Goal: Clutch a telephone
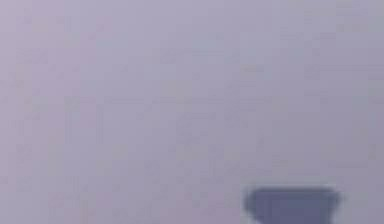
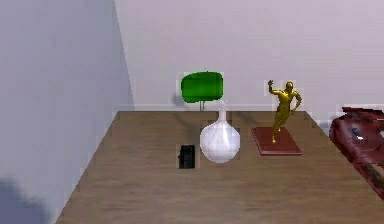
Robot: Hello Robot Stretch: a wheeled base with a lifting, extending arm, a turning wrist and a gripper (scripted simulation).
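Note:
A small black flat rectangular thing [image 2: 187, 156], about the shape of a telephone, lies on a brown wooden tabletop [image 2: 150, 190] in the arm side view, left of the middle. It sits just left of a white round-bellied vase [image 2: 220, 141] with a narrow neck.
A golden statue of a figure [image 2: 283, 106] stands on a reddish base [image 2: 276, 141], right of the vase. A lamp with a green shade stands near the table's far edge. A dark red object [image 2: 362, 135] lies at the table's right side. A pale wall [image 1: 150, 90] faces the forward view.

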